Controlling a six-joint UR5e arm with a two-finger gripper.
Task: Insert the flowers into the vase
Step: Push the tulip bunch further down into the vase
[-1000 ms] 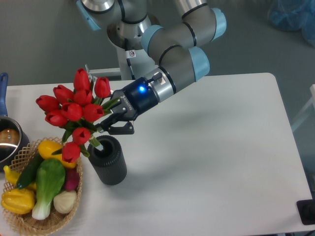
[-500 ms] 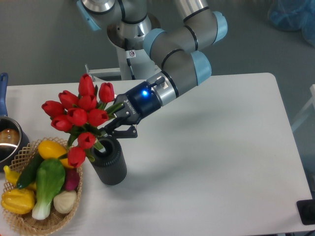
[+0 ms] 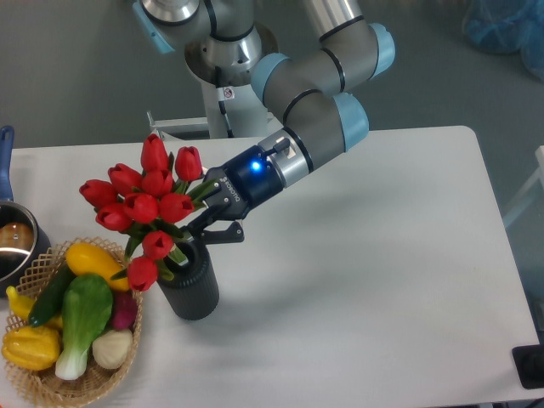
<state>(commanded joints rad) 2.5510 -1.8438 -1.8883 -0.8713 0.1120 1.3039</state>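
White worktop (image 3: 365, 255) with rounded corners against a grey floor, seen from above and in front. Near the front-left part of the worktop, a short dark grey ribbed vase (image 3: 190, 285), standing upright. Rising from its mouth and leaning toward the left edge, a bunch of red tulip flowers (image 3: 144, 204) with green stems and leaves, the stem ends down inside the vase and the lowest bud hanging just outside the rim on the left. Just behind and right of the vase, a black two-finger gripper (image 3: 208, 223) on a grey and light-blue arm (image 3: 316, 102), reaching in from the rear with a blue light glowing on the wrist. Gripper clenched around the green stems just above the vase mouth, one dark finger (image 3: 228, 235) showing to the right of the stems. At the front-left corner, touching the vase's left side or just beside it, a woven wicker basket (image 3: 38, 378) filled with vegetables (image 3: 83, 314): yellow, green, purple and pale ones. At the left edge behind the basket, a metal pot (image 3: 15, 242) with a blue handle, partly cut off by the frame. At the rear, the arm's round base.
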